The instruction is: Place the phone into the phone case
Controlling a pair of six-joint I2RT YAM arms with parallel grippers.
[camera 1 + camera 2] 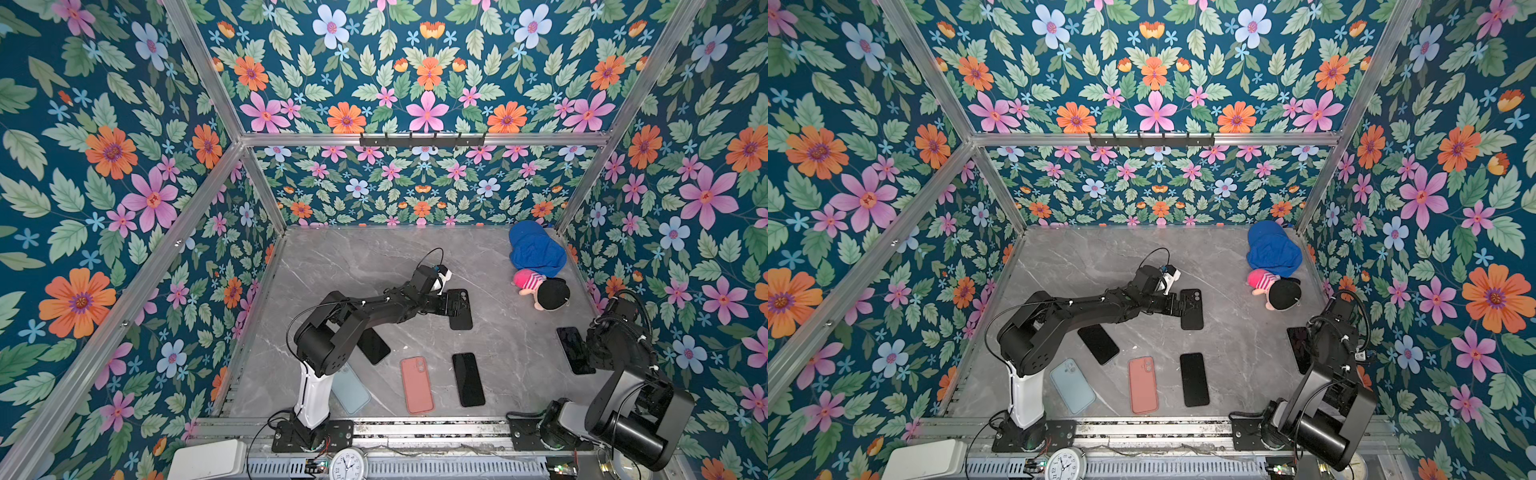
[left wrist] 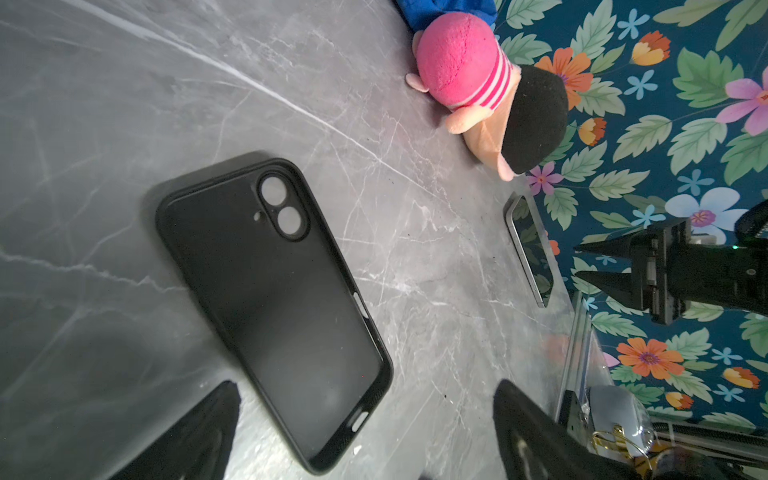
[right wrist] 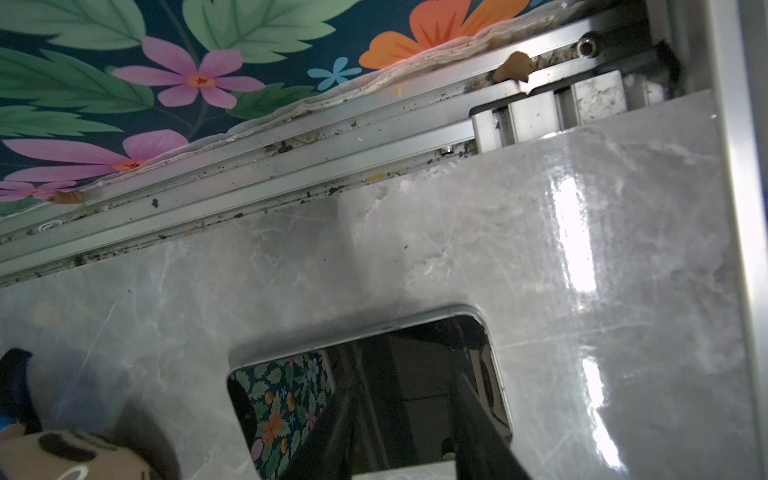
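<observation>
1. The right gripper hangs low over the phone. Its jaws are partly apart, narrower than the phone is wide, and pinch nothing. The left gripper is spread wide just beside the case and also holds nothing.
2. The wall stands close behind the right arm. With so little room to turn the wrist, a grasp from the phone's side may end up skewed.
3. The table is glossy stone, and the phone lies flat on it, shiny face up. Jaws closing from above find no edge to catch. They may skid across the glass or push the phone toward the rail at the wall's foot.
4. The doll lies just beside the straight path from phone to case. If the phone is carried low, it could catch on the doll.
5. The case lies mid-table, open side up with its camera cut-outs at the far end, and nothing holds it. If the left gripper does not steady it, pressing the phone in will likely slide or tip it. A phone brought the wrong way round will not seat.
6. The phone is well apart from the case. A weak pinch on its thin edges could drop it on the way.
7. The pink case lies nearer the front and could be taken for the target.
</observation>
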